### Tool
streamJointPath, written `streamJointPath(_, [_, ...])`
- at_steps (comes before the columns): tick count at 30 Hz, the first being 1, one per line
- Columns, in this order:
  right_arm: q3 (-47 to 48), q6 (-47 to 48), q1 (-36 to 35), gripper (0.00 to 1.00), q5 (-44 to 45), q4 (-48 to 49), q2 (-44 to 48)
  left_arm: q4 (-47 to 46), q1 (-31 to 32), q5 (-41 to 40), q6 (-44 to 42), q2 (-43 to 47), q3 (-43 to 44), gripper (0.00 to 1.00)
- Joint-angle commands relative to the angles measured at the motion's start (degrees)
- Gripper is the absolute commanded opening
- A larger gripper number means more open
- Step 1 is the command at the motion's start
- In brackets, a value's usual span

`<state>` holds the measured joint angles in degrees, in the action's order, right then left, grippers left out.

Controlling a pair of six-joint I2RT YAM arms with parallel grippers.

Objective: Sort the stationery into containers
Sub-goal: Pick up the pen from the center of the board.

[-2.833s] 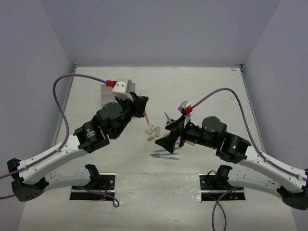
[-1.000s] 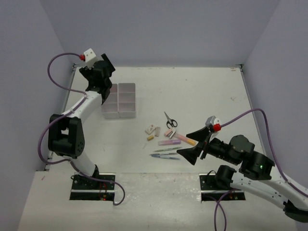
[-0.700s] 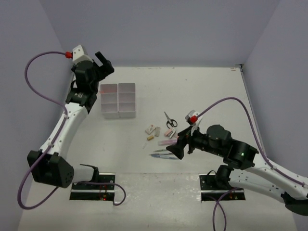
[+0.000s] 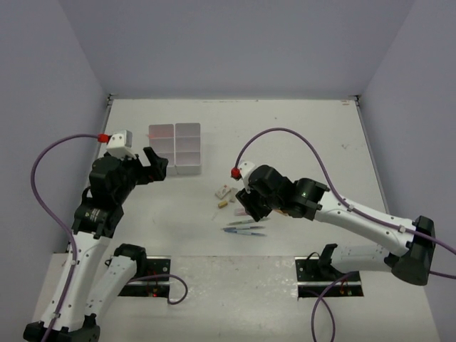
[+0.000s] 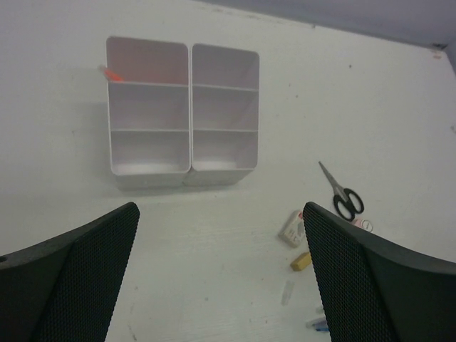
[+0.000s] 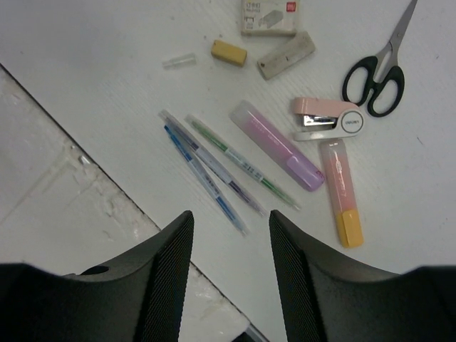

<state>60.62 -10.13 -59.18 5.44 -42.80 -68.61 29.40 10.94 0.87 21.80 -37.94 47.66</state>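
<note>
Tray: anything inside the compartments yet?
A red thing sits in the far-left compartment of the tray; only its tip shows clearly. The other five look empty, floors partly hidden by their walls.

White table [image 4: 299, 128]: tray block [image 5: 184, 114], scissors [image 6: 377, 75], pens [image 6: 214, 167] (three), markers [image 6: 276, 144].

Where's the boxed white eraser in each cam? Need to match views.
Top external: boxed white eraser near mid-table, at the upper-left of the loose stationery.
Left wrist: eraser at lower right, below-left of the scissors.
Right wrist: eraser at the top edge, right of centre.
Shared landmark: the small yellow block right beside it in all three.
</note>
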Motion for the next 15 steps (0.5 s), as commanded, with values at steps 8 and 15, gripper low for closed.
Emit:
streamJointPath(8, [2.5,8.4,-0.1,0.45,-3.8,-4.7,-7.3,-3.4,0.0,3.5,-1.3,-1.2,-4.7,1.00])
streamJointPath(15, [2.9,8.3,-1.1,0.45,-3.8,-1.2,-13.6,-3.7,1.1,3.6,-1.1,-0.9,-5.2,1.00])
